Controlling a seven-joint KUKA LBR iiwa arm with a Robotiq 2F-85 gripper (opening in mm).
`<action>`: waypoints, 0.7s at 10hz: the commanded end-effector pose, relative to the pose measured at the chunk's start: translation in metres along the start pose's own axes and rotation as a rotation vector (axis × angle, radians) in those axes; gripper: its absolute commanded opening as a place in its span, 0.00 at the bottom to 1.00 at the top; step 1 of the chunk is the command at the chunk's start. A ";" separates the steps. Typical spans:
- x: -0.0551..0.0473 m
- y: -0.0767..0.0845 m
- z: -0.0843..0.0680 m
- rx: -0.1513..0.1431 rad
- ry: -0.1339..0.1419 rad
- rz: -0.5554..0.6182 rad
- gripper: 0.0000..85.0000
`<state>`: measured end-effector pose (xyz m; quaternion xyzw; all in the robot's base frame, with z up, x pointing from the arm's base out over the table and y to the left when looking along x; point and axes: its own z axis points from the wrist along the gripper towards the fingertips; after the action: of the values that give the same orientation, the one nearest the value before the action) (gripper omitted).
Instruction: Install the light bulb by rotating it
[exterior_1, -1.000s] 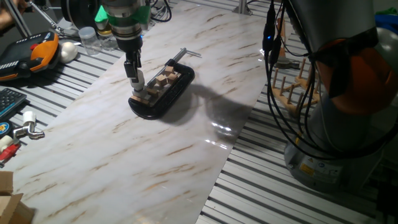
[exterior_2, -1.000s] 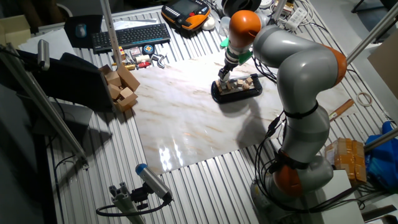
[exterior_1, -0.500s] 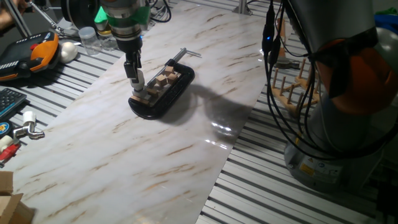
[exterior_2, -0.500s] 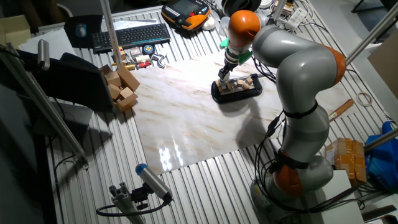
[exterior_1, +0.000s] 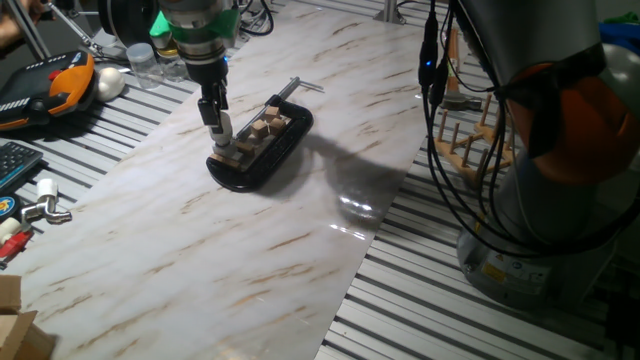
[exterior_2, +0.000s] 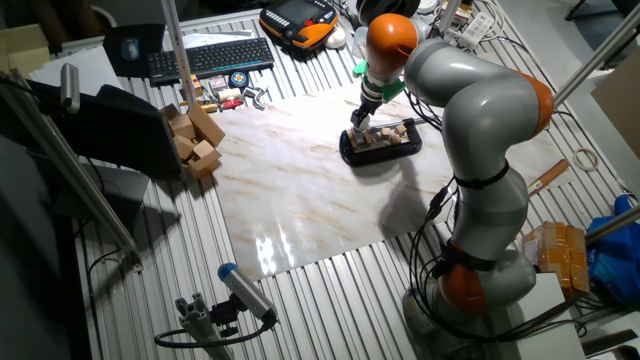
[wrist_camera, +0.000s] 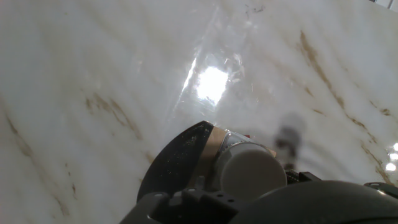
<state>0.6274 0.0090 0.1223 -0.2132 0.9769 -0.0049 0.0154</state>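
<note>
My gripper (exterior_1: 221, 136) points straight down over the near left end of a black clamp (exterior_1: 283, 148) that holds several small wooden blocks (exterior_1: 264, 128). A small white light bulb (exterior_1: 223, 127) sits between the fingers, which look shut on it. In the hand view the bulb (wrist_camera: 250, 172) shows as a white round cap with a tan wooden block and the black clamp end (wrist_camera: 179, 163) under it. In the other fixed view the gripper (exterior_2: 358, 121) stands at the left end of the clamp (exterior_2: 392, 151). The bulb's screw base is hidden.
The clamp lies on a marble board (exterior_1: 200, 250). An orange teach pendant (exterior_1: 55, 85), a larger white egg-shaped ball (exterior_1: 108, 83) and clear jars (exterior_1: 145, 62) lie at the back left. A wooden peg rack (exterior_1: 468, 140) stands right. Cardboard boxes and a keyboard (exterior_2: 215, 55) sit beyond the board.
</note>
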 end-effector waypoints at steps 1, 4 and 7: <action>0.000 0.000 0.000 -0.003 0.000 0.003 0.80; 0.000 -0.001 0.002 -0.005 -0.021 -0.001 0.80; -0.001 0.000 0.002 -0.011 -0.031 -0.005 0.60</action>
<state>0.6284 0.0094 0.1205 -0.2166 0.9758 0.0047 0.0304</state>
